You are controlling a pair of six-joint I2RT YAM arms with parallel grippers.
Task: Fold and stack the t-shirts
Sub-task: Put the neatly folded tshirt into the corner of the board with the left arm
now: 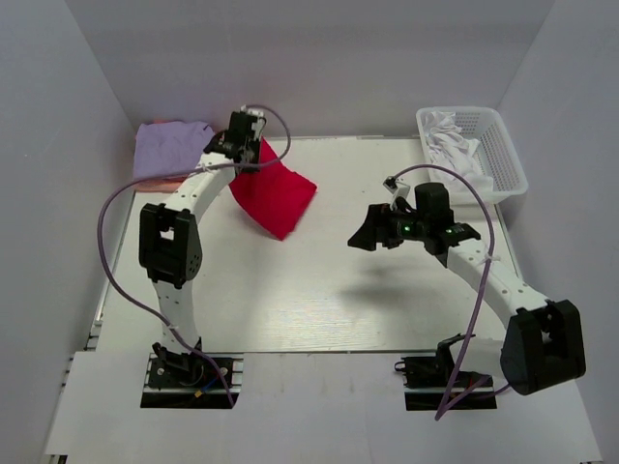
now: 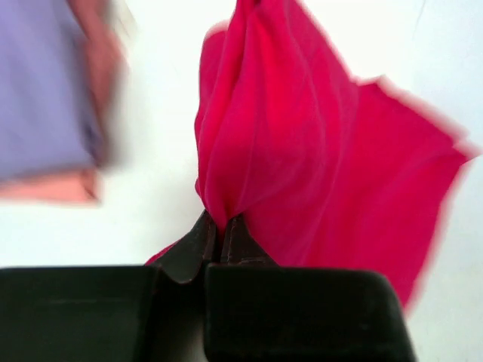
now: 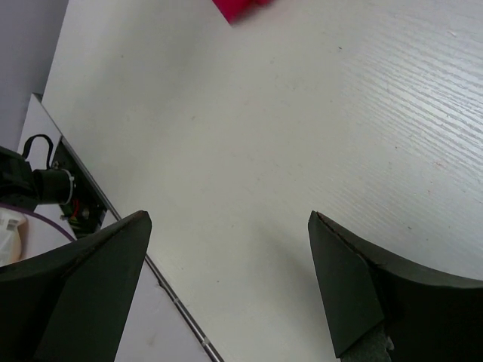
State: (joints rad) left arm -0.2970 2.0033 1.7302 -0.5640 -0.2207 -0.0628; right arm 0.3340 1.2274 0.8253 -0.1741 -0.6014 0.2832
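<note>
White walls are enclosing a pale table (image 1: 319,290), where the left gripper (image 2: 221,228) is pinching tight on a bunched fold of the red t-shirt (image 2: 302,151), holding it raised near the far left. Close by, the lavender t-shirt (image 1: 169,145) is lying over a salmon-pink t-shirt (image 2: 53,188) in the far-left corner. The right gripper (image 3: 230,222) is hovering above bare table, jaws spread wide, gripping nothing.

Left claw (image 2: 221,234) pinching red t-shirt (image 2: 302,166)

Top camera overlooks the whole table (image 1: 319,290); both close wrist cameras share the red t-shirt (image 2: 302,151).
</note>
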